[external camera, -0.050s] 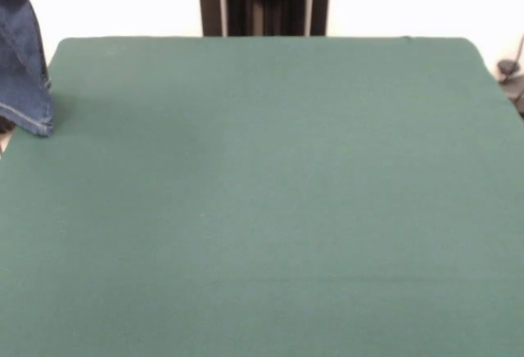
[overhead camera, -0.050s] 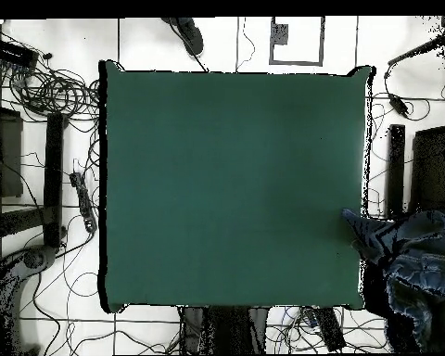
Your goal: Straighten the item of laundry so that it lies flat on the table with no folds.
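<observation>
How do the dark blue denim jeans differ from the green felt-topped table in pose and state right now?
The dark blue denim jeans are bunched and crumpled; the green felt-topped table lies flat and smooth. The jeans hang at the table's edge, mostly off it, with only a hem over one corner. The jeans are far smaller than the table.

one pair of jeans point(external camera, -0.050s: 23, 62), one green table point(external camera, -0.050s: 270, 210)
</observation>
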Action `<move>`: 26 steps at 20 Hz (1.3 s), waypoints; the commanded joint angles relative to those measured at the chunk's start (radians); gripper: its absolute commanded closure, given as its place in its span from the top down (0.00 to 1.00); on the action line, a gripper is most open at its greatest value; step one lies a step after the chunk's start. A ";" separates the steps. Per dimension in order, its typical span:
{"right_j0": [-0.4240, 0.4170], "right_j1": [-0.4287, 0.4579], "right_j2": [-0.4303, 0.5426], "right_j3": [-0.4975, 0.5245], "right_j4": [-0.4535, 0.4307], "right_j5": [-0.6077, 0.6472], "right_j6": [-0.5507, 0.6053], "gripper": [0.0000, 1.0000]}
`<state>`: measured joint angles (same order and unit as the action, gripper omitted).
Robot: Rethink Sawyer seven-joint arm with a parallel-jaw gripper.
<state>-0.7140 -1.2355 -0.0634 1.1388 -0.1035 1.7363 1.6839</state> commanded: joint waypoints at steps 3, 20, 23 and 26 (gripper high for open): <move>0.072 -0.001 0.006 0.065 0.010 0.028 0.169 0.00; 0.381 -0.121 -0.214 0.451 -0.072 -0.443 0.429 0.00; 0.421 -0.114 -0.236 0.480 -0.061 -0.485 0.481 0.00; 0.452 -0.106 -0.255 0.493 -0.054 -0.498 0.513 0.00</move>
<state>-0.3068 -1.3607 -0.2831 1.4435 -0.1653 1.2996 1.8611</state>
